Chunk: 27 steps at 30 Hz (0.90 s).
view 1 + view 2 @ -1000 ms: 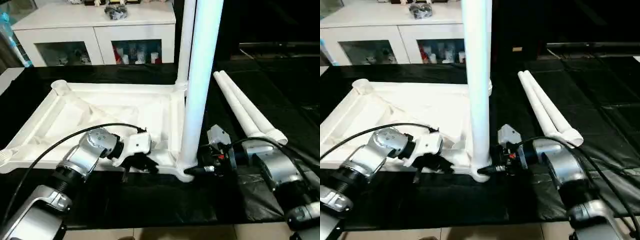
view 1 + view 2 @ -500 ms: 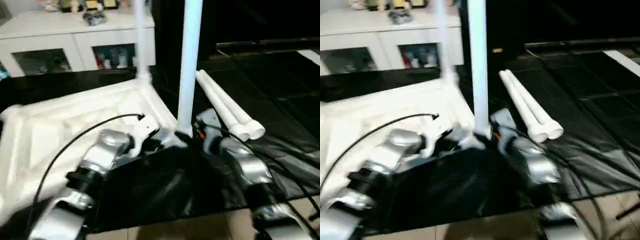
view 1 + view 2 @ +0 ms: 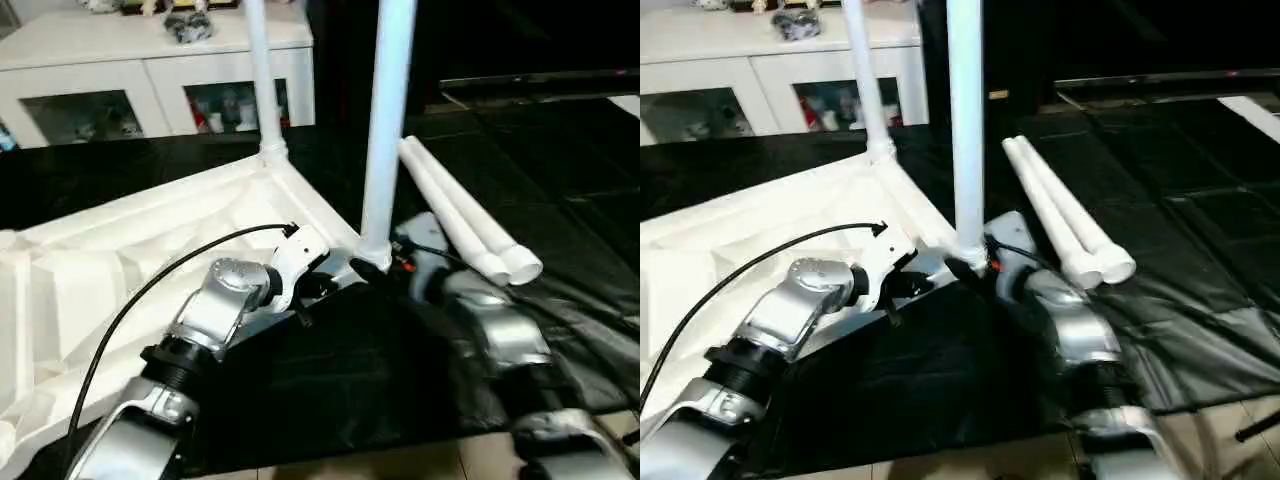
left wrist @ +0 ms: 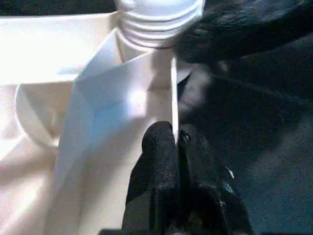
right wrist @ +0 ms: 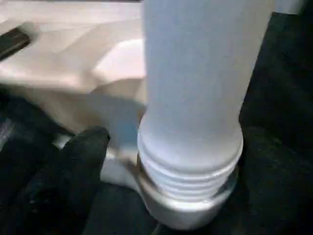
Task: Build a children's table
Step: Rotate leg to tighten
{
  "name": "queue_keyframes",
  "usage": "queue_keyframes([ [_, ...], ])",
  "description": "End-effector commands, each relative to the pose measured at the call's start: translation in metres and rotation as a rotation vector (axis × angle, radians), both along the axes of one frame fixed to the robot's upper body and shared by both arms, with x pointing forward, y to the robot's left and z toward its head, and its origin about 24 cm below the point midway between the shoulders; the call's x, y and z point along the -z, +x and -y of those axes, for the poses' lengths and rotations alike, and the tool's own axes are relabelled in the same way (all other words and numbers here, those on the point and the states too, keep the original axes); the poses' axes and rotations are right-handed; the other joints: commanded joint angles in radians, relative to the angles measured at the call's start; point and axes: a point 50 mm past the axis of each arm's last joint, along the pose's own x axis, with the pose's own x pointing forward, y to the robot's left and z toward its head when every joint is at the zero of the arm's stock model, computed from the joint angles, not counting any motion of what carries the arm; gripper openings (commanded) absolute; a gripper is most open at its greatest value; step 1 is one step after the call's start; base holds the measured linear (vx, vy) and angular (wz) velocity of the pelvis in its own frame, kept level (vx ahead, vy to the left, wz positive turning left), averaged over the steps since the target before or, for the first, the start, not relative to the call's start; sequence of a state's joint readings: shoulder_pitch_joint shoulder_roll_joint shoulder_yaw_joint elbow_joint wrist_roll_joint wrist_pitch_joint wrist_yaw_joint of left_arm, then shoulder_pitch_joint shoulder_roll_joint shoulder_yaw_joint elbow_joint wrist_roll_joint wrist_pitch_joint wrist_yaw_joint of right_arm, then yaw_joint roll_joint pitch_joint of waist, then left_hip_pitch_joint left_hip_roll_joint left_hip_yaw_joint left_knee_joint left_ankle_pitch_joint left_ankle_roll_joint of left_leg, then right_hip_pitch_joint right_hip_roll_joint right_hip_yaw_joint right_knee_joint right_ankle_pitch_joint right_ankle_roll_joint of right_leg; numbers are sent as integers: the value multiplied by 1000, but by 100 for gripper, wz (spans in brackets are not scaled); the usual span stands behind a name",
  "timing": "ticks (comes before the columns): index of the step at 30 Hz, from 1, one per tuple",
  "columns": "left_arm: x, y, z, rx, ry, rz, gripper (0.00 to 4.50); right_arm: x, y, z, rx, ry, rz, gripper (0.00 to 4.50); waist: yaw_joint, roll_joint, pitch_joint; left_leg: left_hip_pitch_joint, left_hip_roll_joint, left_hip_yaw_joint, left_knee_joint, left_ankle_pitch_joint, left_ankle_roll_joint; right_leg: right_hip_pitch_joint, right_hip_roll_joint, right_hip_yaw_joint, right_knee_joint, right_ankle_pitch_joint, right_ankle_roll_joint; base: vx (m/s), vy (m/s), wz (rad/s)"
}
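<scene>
The upturned table top (image 3: 150, 250) lies ribbed side up on the black sheet (image 3: 330, 390), toward its left edge. Two legs stand in sockets: the near leg (image 3: 385, 130) at the near right corner, the far leg (image 3: 258, 80) at the far corner. The left gripper (image 4: 175, 142) pinches the thin rim wall just beside the near socket. The right gripper (image 5: 166, 161) flanks that leg's threaded base, fingers (image 5: 83, 156) spread. Two loose legs (image 3: 465, 220) lie side by side toward the sheet's right edge.

One tabletop (image 3: 120, 270); four legs: two upright (image 3: 385, 130), two loose (image 3: 460, 215); apparently one cabinet (image 3: 150, 60).
</scene>
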State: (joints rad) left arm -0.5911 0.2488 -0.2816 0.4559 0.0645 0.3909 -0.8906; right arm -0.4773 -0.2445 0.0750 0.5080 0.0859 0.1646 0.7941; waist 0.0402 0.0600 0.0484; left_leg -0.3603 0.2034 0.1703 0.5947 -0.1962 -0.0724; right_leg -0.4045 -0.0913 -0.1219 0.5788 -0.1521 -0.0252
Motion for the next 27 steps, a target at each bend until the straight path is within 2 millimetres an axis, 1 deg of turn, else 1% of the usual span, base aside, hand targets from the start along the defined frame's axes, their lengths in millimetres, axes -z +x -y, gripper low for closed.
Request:
queue_keyframes([
  [1, -12, 1, -2, 71, -8, 62, 0, 1, -12, -11, -201, 2, -20, 444, 6, -9, -75, -6, 21, -5, -59, -128, 121, 68, -55, 50, -52, -163, -218, 0, 0, 0],
  [2, -11, -1, -6, 120, 2, 61, 0, -3, -13, -1, -245, -18, -24, 444, 6, -7, -75, -7, 23, -5, -60, -133, 122, 68, -55, 49, -53, -173, -217, 0, 0, 0],
  [3, -10, -3, -9, 165, 7, 48, 0, -7, -14, 8, -286, -33, -24, 444, 8, -9, -77, -7, 23, -4, -57, -130, 127, 68, -56, 49, -53, -176, -216, 0, 0, 0],
  [5, -9, -7, -13, 241, 21, 40, 0, -12, -14, 19, -336, -54, -27, 444, 13, -6, -74, -6, 25, -3, -57, -139, 129, 66, -55, 49, -55, -193, -217, 0, 0, 0],
  [7, -10, -11, -14, 301, 29, 34, 0, -16, -14, 25, -367, -66, -29, 444, 21, -8, -74, -4, 27, -3, -57, -147, 124, 64, -57, 50, -57, -213, -215, 0, 0, 0],
  [8, -10, -13, -15, 325, 26, 21, 0, -18, -15, 27, -383, -70, -31, 444, 27, -7, -74, 0, 29, -2, -58, -146, 118, 61, -58, 51, -56, -216, -218, 0, 0, 0],
  [9, -10, -15, -16, 357, 25, 13, 0, -20, -15, 30, -405, -76, -30, 444, 33, -5, -76, 6, 31, 0, -56, -145, 113, 56, -57, 53, -53, -200, -228, 0, 0, 0],
  [10, -10, -18, -17, 399, 32, -3, 0, -23, -15, 32, -438, -83, -34, 444, 35, -6, -76, 7, 32, 1, -57, -144, 111, 55, -56, 54, -51, -189, -234, 0, 0, 0],
  [11, -10, -20, -18, 430, 38, -13, 0, -24, -16, 34, -462, -88, -39, 444, 40, -5, -76, 6, 34, 1, -57, -146, 110, 57, -56, 54, -47, -179, -241, 0, 0, 0],
  [12, -10, -20, -18, 434, 39, -15, 0, -25, -16, 34, -466, -89, -39, 444, 45, -5, -76, 5, 34, 1, -57, -149, 109, 58, -56, 54, -47, -181, -239, 0, 0, 0],
  [14, -7, -28, -25, 552, 83, -51, 0, -29, -18, 38, -556, -112, -64, 444, 51, -7, -76, 5, 32, 0, -58, -160, 108, 58, -57, 53, -47, -192, -236, 0, 0, 0],
  [15, -7, -28, -25, 556, 86, -51, 0, -29, -18, 38, -561, -112, -66, 444, 52, -6, -74, 4, 34, 0, -59, -164, 103, 58, -57, 55, -47, -199, -232, 0, 0, 0],
  [16, -6, -29, -27, 582, 102, -57, 0, -31, -19, 38, -597, -115, -80, 444, 54, -7, -74, 7, 33, 1, -58, -174, 99, 56, -57, 55, -49, -212, -230, 0, 0, 0],
  [17, -6, -29, -27, 594, 110, -58, 0, -31, -19, 37, -617, -113, -83, 444, 55, -8, -74, 7, 34, 1, -59, -171, 96, 57, -58, 56, -49, -212, -230, 0, 0, 0],
  [18, -5, -29, -28, 602, 115, -56, 0, -32, -20, 35, -641, -109, -92, 444, 56, -10, -73, 4, 33, 1, -59, -168, 95, 58, -58, 56, -49, -219, -227, 0, 0, 0],
  [19, -5, -29, -28, 602, 115, -56, 0, -32, -20, 35, -641, -109, -92, 444, 57, -9, -73, 4, 33, 1, -59, -169, 93, 58, -59, 56, -48, -225, -226, 0, 0, 0],
  [20, -5, -29, -28, 606, 117, -56, 0, -31, -22, 34, -663, -107, -96, 444, 59, -12, -74, 4, 34, 0, -59, -169, 90, 58, -60, 56, -49, -236, -223, 0, 0, 0],
  [21, -5, -29, -28, 622, 129, -55, 0, -30, -25, 30, -699, -98, -113, 444, 59, -12, -73, 3, 33, 0, -59, -168, 87, 58, -60, 56, -50, -244, -220, 0, 0, 0],
  [24, -5, -29, -28, 633, 134, -56, 0, -29, -26, 28, -719, -94, -119, 444, 62, -12, -74, 4, 33, 0, -58, -169, 84, 58, -60, 56, -52, -261, -210, 0, 0, 0],
  [25, -5, -29, -28, 640, 136, -56, 0, -28, -27, 26, -733, -87, -127, 444, 62, -10, -74, 4, 33, 0, -58, -169, 83, 58, -60, 56, -51, -264, -209, 0, 0, 0],
  [27, -5, -30, -28, 649, 133, -57, 0, -25, -28, 22, -747, -84, -130, 444, 64, -10, -75, 3, 33, -1, -58, -163, 82, 57, -59, 56, -51, -258, -208, 0, 0, 0],
])
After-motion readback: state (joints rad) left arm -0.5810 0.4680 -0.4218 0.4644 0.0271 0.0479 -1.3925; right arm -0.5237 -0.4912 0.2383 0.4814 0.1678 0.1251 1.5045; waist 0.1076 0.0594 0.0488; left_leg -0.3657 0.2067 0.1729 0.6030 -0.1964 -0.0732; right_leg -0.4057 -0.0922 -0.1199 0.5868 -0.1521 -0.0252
